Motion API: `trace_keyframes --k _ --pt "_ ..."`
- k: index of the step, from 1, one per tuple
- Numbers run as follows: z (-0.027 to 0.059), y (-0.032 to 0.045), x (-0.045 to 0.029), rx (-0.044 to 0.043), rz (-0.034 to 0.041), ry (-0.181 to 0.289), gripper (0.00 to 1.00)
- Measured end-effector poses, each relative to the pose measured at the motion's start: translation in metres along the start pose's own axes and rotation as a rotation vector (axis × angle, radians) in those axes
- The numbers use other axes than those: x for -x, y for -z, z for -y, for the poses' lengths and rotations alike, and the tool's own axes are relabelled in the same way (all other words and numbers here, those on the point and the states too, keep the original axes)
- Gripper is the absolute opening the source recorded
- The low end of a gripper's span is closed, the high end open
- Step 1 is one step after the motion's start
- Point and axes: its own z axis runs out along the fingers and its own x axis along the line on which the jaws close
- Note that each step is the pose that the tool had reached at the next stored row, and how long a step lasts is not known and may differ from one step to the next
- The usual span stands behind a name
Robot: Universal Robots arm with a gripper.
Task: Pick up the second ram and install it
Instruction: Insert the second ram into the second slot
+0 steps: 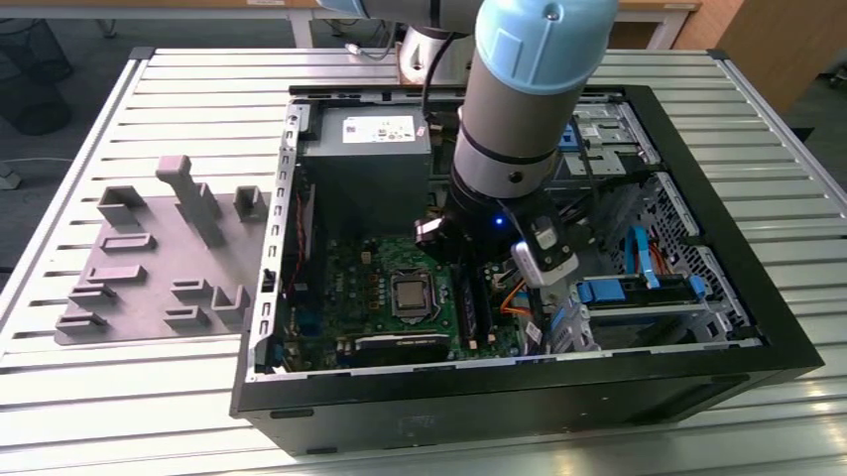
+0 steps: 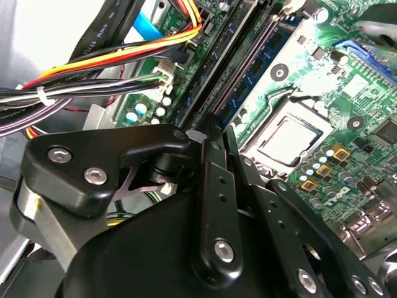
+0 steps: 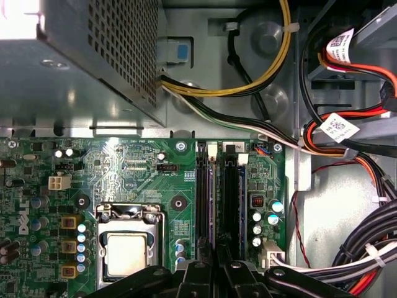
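– Slatted metal desk point(image 1: 198, 79), with a grey fixture plate point(image 1: 146, 268) at the frame's left and an open computer case point(image 1: 530, 397) at centre. Where does the arm point(image 1: 530, 89) stand?

– It reaches down into the case, beside the power supply point(image 1: 364, 169), over the memory slots of the motherboard point(image 3: 124, 167).

– And the pincer?

– In both wrist views the pincer point(image 2: 214, 127) point(image 3: 215, 257) has its fingers drawn nearly together. They appear to pinch the second ram point(image 2: 248, 93) point(image 3: 211, 205), seen edge-on as a thin blue-green strip running away from the fingertips along a black slot.

– Is the stick seated?

– That cannot be told. It lies in line with the slot, to the right of the processor socket point(image 3: 127, 251) in the first wrist view, and a second black slot point(image 3: 232, 198) runs just beside it.

– How should such a stick handle?

– By judgement: light, stiff and thin, but fragile. Its chips and contact edge would suffer from twisting or skewed pressure. The sound hold is across the flat faces near the top edge, about mid-length, keeping the board upright. The cable bundle point(image 2: 93, 87) lies near the fingers and could snag.
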Motion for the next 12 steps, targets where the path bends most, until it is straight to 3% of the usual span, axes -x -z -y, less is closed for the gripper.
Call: trace_keyframes --k 12 --pt "0.0001 -0.0042 0.0003 0.0011 0.0 0.0 0.14"
